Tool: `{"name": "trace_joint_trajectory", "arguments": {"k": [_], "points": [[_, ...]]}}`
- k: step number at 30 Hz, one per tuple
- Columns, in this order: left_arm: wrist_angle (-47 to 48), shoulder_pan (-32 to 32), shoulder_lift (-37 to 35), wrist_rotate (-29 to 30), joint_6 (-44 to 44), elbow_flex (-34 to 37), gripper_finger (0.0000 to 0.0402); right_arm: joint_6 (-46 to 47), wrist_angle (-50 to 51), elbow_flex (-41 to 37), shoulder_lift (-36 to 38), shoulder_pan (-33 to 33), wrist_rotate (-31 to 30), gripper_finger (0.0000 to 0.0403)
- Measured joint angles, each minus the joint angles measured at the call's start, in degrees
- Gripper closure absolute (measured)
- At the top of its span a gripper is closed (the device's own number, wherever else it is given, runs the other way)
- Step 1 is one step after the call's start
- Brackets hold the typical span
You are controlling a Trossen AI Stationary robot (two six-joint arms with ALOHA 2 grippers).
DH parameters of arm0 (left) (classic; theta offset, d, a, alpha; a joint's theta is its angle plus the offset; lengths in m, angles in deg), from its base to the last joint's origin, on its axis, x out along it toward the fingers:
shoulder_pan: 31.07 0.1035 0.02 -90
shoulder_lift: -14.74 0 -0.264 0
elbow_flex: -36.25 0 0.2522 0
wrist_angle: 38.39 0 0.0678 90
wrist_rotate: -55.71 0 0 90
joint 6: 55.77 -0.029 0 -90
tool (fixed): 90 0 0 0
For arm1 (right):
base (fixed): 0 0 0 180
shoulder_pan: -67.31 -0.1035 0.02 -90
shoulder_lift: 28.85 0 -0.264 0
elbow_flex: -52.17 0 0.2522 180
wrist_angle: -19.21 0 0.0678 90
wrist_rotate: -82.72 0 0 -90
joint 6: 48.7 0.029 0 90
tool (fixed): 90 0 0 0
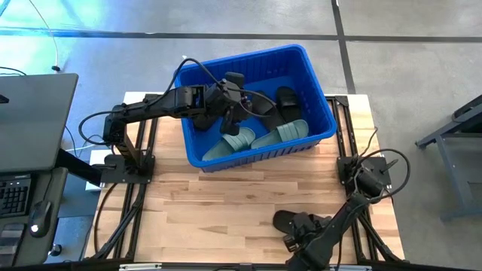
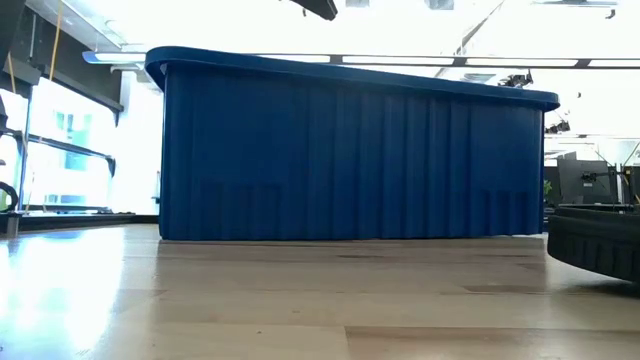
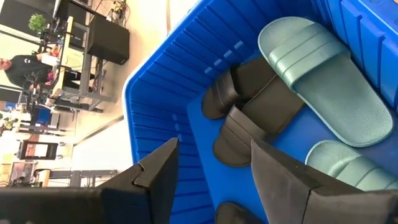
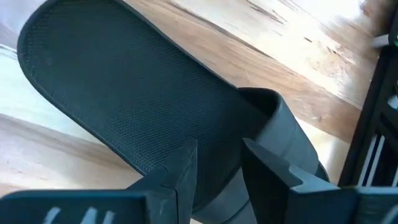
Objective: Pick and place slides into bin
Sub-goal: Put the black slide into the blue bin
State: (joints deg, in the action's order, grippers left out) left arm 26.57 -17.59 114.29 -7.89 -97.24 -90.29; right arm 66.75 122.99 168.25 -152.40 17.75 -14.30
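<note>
The blue bin (image 1: 316, 83) stands at the table's far middle; it also shows in the low view (image 2: 350, 150). Two sage green slides (image 1: 260, 138) and several black slides (image 3: 249, 106) lie on its floor. My left gripper (image 1: 232, 113) hangs open and empty over the bin's left half, above the black slides (image 3: 208, 180). One black slide (image 1: 285, 220) lies on the table near the front edge, right of the middle. My right gripper (image 4: 219, 171) is low over it, its fingers a little apart just by the strap (image 4: 280, 124). I cannot tell whether my right gripper's fingers (image 4: 186, 165) touch the black slide beside its strap.
Bare wooden table (image 1: 226, 203) lies between the bin and the front edge. Black arm mounts stand at the table's left (image 1: 124, 162) and right (image 1: 361, 177). A desk with a keyboard (image 1: 15, 196) is left of the table.
</note>
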Motion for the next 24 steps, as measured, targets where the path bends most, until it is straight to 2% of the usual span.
{"name": "trace_joint_trajectory", "arguments": {"k": [6, 17, 24], "points": [[0.0, 0.0, 0.0, 0.0, 0.0, 0.0, 0.0218, -2.7, 0.0, 2.8, 0.0, 0.6, -4.0, 0.0288], [-0.1, 0.0, 0.0, 0.0, 0.0, 0.0, 0.0218, -8.7, 0.0, 3.3, 1.7, 1.0, -2.0, 0.0288], [-0.1, 0.0, 0.0, 0.0, 0.0, 0.0, 0.0218, -11.5, 0.0, 3.3, 9.0, 1.1, -11.5, 0.0288]]}}
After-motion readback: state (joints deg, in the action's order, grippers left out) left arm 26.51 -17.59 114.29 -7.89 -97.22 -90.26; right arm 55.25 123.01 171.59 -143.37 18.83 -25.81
